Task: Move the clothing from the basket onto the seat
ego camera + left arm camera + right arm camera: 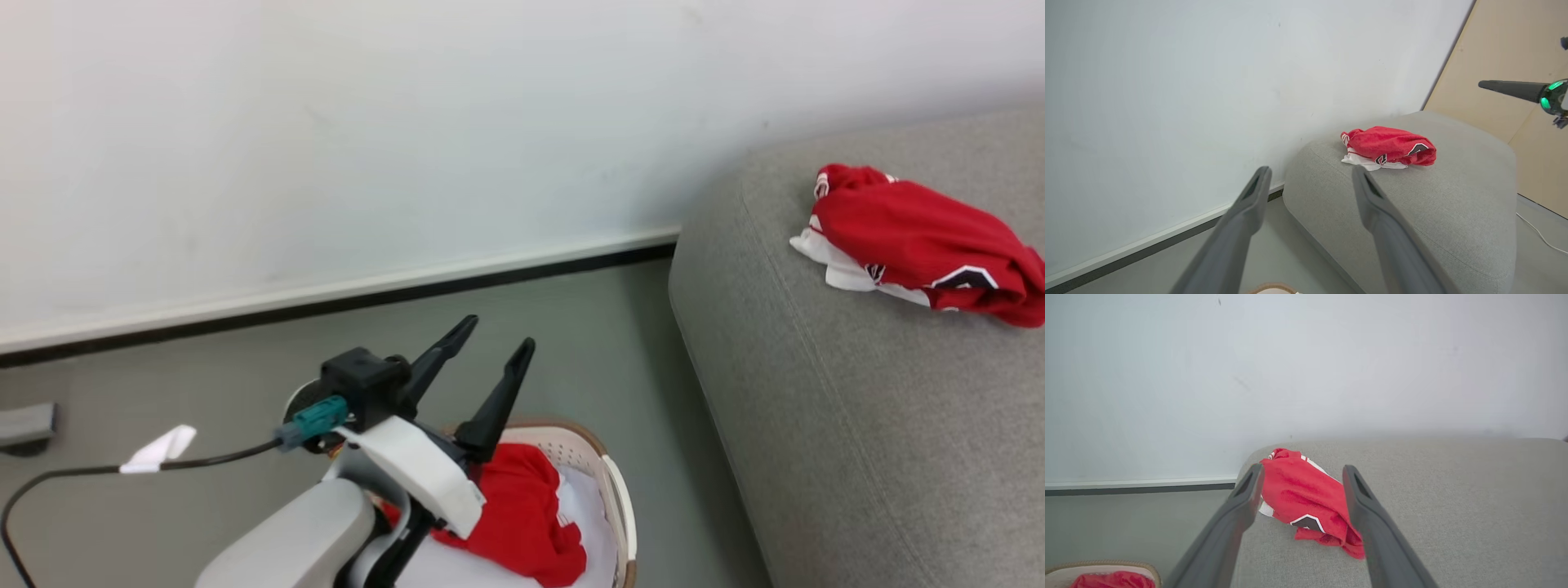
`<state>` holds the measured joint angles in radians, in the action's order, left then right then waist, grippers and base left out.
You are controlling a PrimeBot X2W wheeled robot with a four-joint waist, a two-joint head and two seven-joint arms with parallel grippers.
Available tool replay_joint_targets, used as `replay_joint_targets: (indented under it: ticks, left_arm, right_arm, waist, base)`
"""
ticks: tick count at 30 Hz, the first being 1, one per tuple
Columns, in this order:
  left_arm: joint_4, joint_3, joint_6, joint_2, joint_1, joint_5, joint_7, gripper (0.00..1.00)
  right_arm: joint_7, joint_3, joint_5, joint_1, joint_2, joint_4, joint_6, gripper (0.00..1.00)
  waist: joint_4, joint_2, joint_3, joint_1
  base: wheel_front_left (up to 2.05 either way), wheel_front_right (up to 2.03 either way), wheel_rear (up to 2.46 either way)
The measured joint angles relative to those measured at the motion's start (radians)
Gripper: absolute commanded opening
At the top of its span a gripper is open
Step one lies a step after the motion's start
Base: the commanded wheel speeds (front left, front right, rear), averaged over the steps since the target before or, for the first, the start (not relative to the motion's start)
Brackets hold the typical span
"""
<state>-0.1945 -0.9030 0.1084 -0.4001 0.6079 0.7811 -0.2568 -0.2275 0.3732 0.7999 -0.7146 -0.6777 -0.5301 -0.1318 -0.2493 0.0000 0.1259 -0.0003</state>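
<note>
The plain red garment [514, 506] in the basket [611, 478] is found just below the left fingers [506, 388], nearer than the right fingers [1361, 502]; both pairs are spread wide, empty.

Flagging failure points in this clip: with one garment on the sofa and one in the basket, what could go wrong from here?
1. The plain red garment lies on a white sheet in the basket; the open left gripper near it might pinch the sheet too.
2. The striped garment sits near the rounded end of the seat, so a second drop beside it could nudge it off.
</note>
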Motion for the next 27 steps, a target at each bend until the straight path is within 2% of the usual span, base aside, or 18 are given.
replay_joint_targets:
  ticks: [7, 17, 20, 25, 27]
  left_arm:
    - [0.030, 0.125, 0.037, -0.028, -0.072, 0.004, -0.006, 1.00]
    - [0.074, 0.341, 0.071, -0.050, -0.213, -0.041, -0.007, 1.00]
    - [0.080, 0.409, 0.079, -0.039, -0.271, -0.072, -0.007, 1.00]
    - [0.092, 0.528, 0.077, 0.019, -0.363, -0.129, -0.007, 1.00]
    - [0.093, 0.568, 0.077, 0.038, -0.399, -0.178, -0.007, 1.00]
  right_arm:
    - [0.154, -0.035, -0.059, 0.076, 0.064, 0.164, 0.000, 1.00]
    - [0.323, -0.119, -0.162, 0.262, 0.233, 0.264, 0.000, 1.00]
    - [0.376, -0.159, -0.203, 0.330, 0.280, 0.275, 0.000, 1.00]
    - [0.447, -0.188, -0.263, 0.447, 0.352, 0.276, 0.000, 1.00]
    - [0.455, -0.189, -0.251, 0.486, 0.384, 0.262, 0.000, 1.00]
  waist:
    - [0.042, 0.0000, -0.058, 0.0000]
    - [0.110, 0.0000, -0.079, 0.0001]
    - [0.124, 0.0000, -0.084, 0.0001]
    - [0.143, 0.0000, -0.088, 0.0002]
    - [0.148, 0.0000, -0.091, 0.0002]
  base:
    - [0.00, 0.00, 0.00]
    - [0.00, 0.00, 0.00]
    - [0.00, 0.00, 0.00]
    - [0.00, 0.00, 0.00]
    - [0.00, 0.00, 0.00]
